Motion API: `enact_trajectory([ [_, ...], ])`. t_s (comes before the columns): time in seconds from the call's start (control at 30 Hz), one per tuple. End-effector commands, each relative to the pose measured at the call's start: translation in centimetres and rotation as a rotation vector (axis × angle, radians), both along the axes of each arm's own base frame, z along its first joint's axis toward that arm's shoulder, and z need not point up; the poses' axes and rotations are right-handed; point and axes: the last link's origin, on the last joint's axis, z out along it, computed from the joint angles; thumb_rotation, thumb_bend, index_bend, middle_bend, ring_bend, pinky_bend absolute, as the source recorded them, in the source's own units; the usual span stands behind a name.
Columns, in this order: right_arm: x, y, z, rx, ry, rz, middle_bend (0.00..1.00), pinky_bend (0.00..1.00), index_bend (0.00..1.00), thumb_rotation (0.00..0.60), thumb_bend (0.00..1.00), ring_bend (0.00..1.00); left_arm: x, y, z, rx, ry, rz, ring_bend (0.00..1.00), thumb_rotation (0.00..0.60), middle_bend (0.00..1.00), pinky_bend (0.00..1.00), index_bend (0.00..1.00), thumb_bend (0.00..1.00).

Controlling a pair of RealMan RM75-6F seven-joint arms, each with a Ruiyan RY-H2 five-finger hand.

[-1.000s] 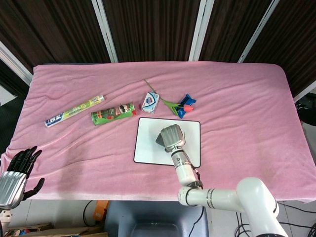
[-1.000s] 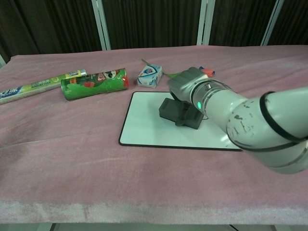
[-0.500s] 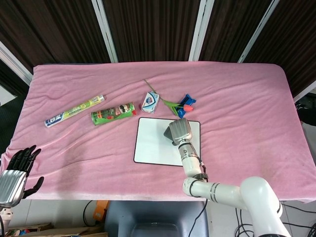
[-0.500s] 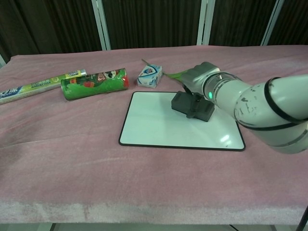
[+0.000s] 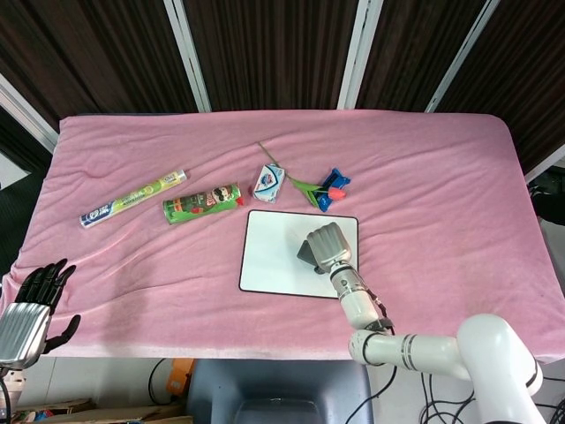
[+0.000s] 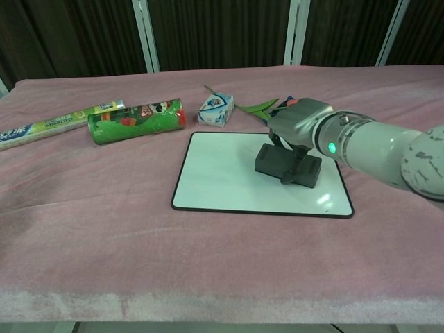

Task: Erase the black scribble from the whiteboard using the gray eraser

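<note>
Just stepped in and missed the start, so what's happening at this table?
The right hand holds the gray eraser down on the whiteboard, toward its right side. The parts of the board that show look white, with no black scribble visible. The left hand hangs off the table's near left corner, fingers apart, holding nothing. A green can, a long tube and a small packet lie behind the board.

The head view looks down from high above the near edge of the table (image 5: pixel 441 159), steeply, and takes in the whole pink top and the dark panels behind it. The chest view sits low at the near edge, close to the table (image 6: pixel 104 229), and looks down at a slant across it toward the same panels. Both views share the whiteboard (image 5: pixel 274 256) (image 6: pixel 222 173) and the green can (image 5: pixel 201 203) (image 6: pixel 135 120).
</note>
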Motion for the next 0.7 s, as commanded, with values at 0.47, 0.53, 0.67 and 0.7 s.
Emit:
enact_trajectory([
  [0.47, -0.7, -3.6, 0.6, -0.111, 0.041, -0.079, 0.81, 0.79, 1.0, 0.6, 0.44, 0.78, -0.1, 0.2, -0.3, -0.008, 0.012, 0.013, 0.0, 0.6, 0.0, 0.08, 0.0, 0.37],
  [0.53, -0.6, -4.2, 0.4, -0.117, 0.039, -0.096, 0.81, 0.79, 1.0, 0.6, 0.44, 0.78, -0.1, 0.3, -0.4, -0.011, 0.015, 0.018, 0.0, 0.6, 0.0, 0.08, 0.0, 0.37],
  [0.67, -0.2, -5.4, 0.1, -0.138, 0.047, -0.116, 0.81, 0.79, 1.0, 0.6, 0.44, 0.78, -0.2, 0.4, -0.4, -0.016, 0.015, 0.023, 0.0, 0.6, 0.0, 0.09, 0.0, 0.37],
  [0.7, 0.0, -5.6, 0.0, -0.145, 0.047, -0.119, 0.81, 0.79, 1.0, 0.6, 0.44, 0.78, -0.2, 0.4, -0.4, -0.017, 0.015, 0.024, 0.0, 0.6, 0.0, 0.09, 0.0, 0.37],
])
